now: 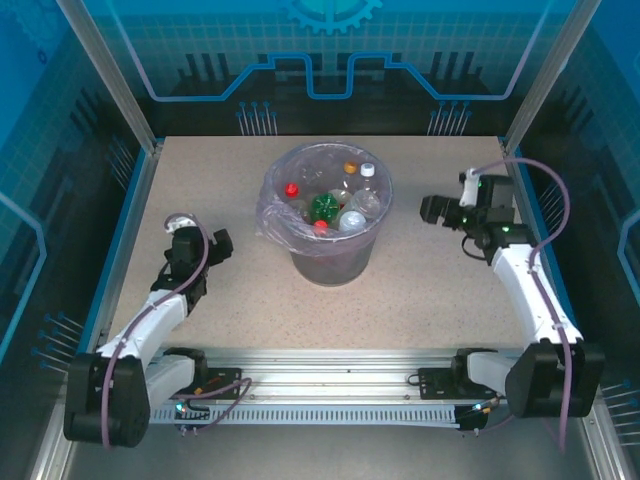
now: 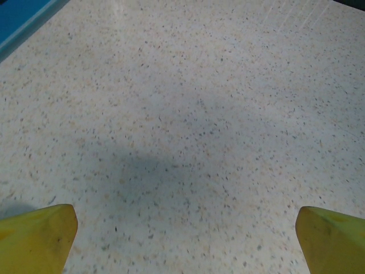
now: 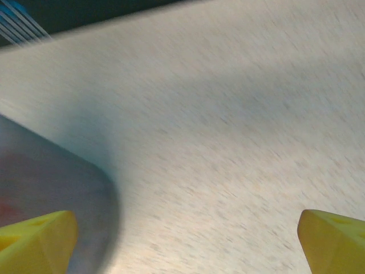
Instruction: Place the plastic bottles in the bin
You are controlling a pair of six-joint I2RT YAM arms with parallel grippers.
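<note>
The small plastic bottles point(image 1: 335, 205) I can make out, clear, red-capped and green, lie heaped inside the round dark grey, lavender-bagged bin point(image 1: 330, 266) mid-surface, and with left pincer point(image 2: 183, 231) and right pincer point(image 3: 183, 231) both spread wide and empty over the speckled beige surface point(image 1: 235, 300), the task looks finished.

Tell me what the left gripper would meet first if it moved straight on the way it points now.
Most likely the bare speckled table. The left gripper points down at it, fingers open, with nothing lying between them. How near the surface is remains unclear.
</note>
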